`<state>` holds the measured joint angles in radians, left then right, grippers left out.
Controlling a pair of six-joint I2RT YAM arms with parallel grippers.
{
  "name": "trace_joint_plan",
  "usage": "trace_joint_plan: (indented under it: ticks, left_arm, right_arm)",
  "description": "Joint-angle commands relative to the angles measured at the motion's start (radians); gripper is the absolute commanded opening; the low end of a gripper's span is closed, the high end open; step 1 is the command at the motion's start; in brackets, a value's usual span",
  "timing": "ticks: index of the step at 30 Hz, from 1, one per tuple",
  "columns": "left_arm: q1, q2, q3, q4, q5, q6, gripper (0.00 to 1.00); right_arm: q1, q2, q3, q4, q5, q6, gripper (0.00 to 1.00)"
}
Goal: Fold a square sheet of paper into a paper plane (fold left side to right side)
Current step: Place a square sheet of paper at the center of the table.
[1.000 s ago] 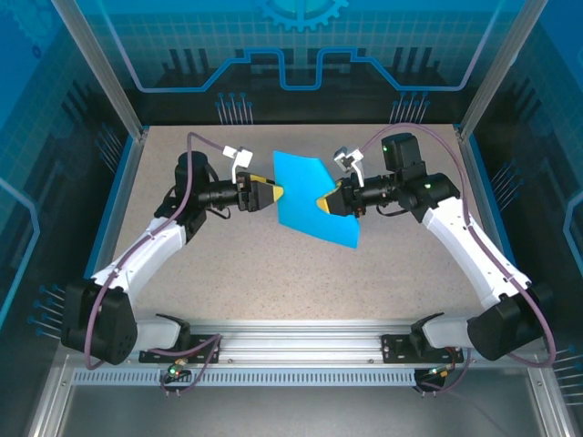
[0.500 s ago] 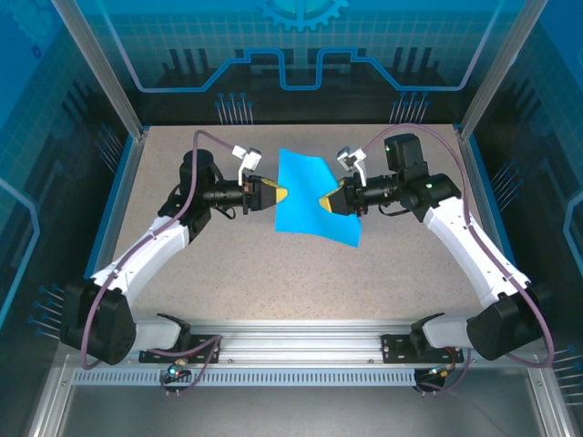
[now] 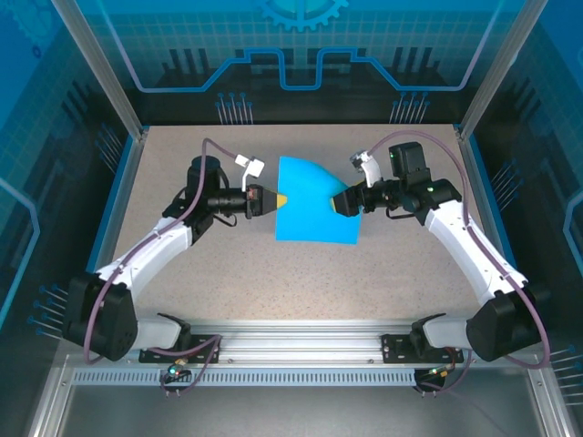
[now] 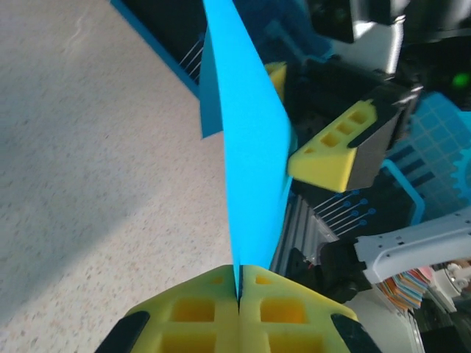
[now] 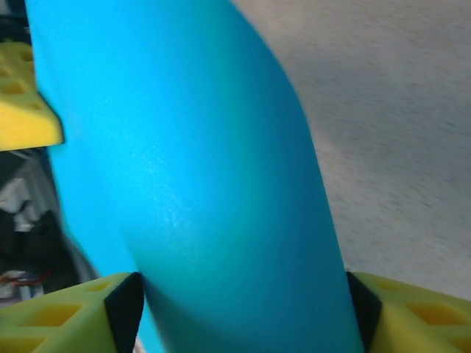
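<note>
Right now your left hand (image 3: 277, 198) is clenched on the left edge of the thin, plain teal-blue square sheet of paper (image 3: 314, 217). From the left wrist view you see its two yellow foam fingertips (image 4: 199, 312) pressed together, with the paper's edge nipped in the seam between them.

Your right hand (image 3: 340, 202) sits at the opposite, right side of the sheet, and it is released. In the right wrist view its yellow fingertips (image 5: 51, 316) stand wide apart, one at each side, with the paper bulging through the gap between them. From the left wrist view, one of those right fingertips sits just beside one face of the sheet. Another yellow tip peeks out from behind the other face, so the jaws straddle the paper rather than pinch it.

The sheet is near the middle of the speckled beige tabletop (image 3: 228, 264), a little toward the far side. It spans the space between your two hands, which point at each other across it. Its surface bows instead of lying flat, and its far right corner curves over. Where the left hand grips it, the edge is raised off the tabletop. You cannot tell whether the near edge touches the tabletop.
</note>
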<state>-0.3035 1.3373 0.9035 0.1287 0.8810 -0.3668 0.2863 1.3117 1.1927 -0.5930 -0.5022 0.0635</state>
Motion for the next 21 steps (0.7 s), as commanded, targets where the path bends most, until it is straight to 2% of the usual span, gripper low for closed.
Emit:
trace_joint_plan:
  ticks: [1,8,10,13,17,21]
  left_arm:
    - [-0.006,0.06,-0.048,-0.037,-0.074,-0.035,0.02]
    - [-0.006,0.224,-0.041,-0.073,-0.142,-0.053,0.02]
    - [-0.006,0.279,-0.029,-0.081,-0.143,-0.058,0.02]
    - [-0.006,0.35,-0.006,-0.107,-0.152,-0.052,0.02]
    - [-0.006,0.411,0.041,-0.193,-0.188,-0.014,0.02]
    - [-0.006,0.428,0.081,-0.282,-0.228,0.03,0.02]
  right_arm:
    - [-0.022,-0.004,-0.033,-0.018,0.155,0.053,0.76]
    - [-0.021,0.055,-0.082,0.013,0.187,0.13,0.78]
    - [-0.021,0.078,-0.101,0.033,0.172,0.159,0.74]
    - [-0.019,0.115,-0.14,0.098,0.122,0.219,0.61]
    - [0.016,0.197,-0.178,0.184,0.083,0.309,0.33]
    - [0.062,0.296,-0.182,0.236,0.094,0.375,0.1]
